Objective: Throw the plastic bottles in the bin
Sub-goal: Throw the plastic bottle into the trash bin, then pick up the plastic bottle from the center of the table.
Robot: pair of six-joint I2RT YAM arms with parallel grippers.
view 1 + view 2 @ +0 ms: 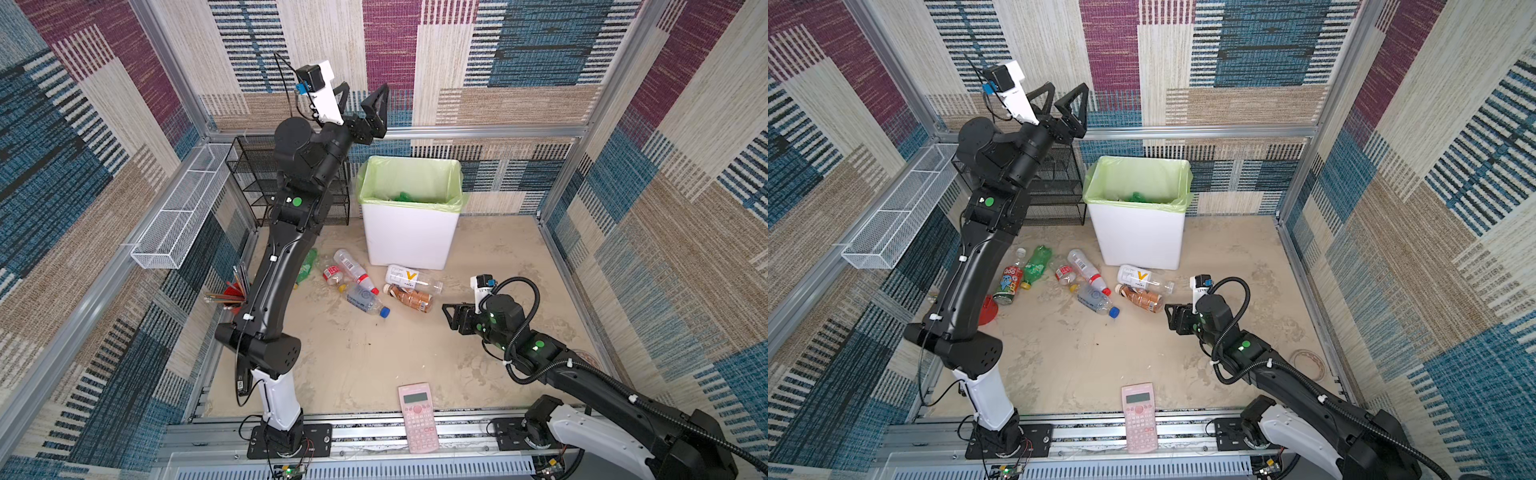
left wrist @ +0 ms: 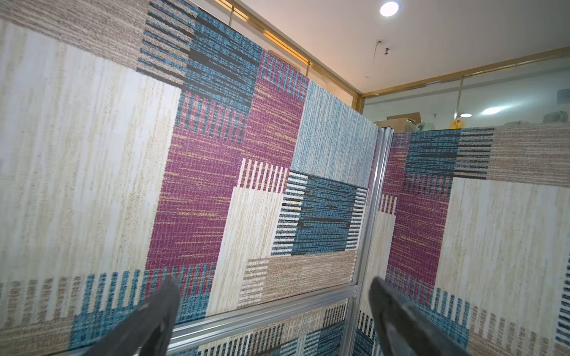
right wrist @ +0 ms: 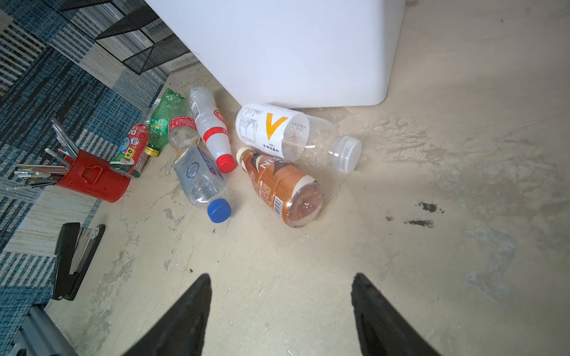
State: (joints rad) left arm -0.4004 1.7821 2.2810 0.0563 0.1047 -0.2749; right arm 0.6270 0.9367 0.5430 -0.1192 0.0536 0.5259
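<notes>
Your left tool (image 1: 365, 85) hangs spread, empty, at eleven o'clock of the bin (image 1: 409, 237), likely for dropping; your right tool (image 3: 280, 277), spread, sits low facing the brown bottle (image 3: 277, 185).

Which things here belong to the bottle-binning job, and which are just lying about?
Job: bin, plus floor bottles: V-label bottle, brown bottle, blue-cap bottle, red-cap bottle, small red-label bottle, green bottle, cartoon-label bottle.
Lying about: pink calculator, red pencil cup, black mesh rack, white wire basket, black stapler.
</notes>
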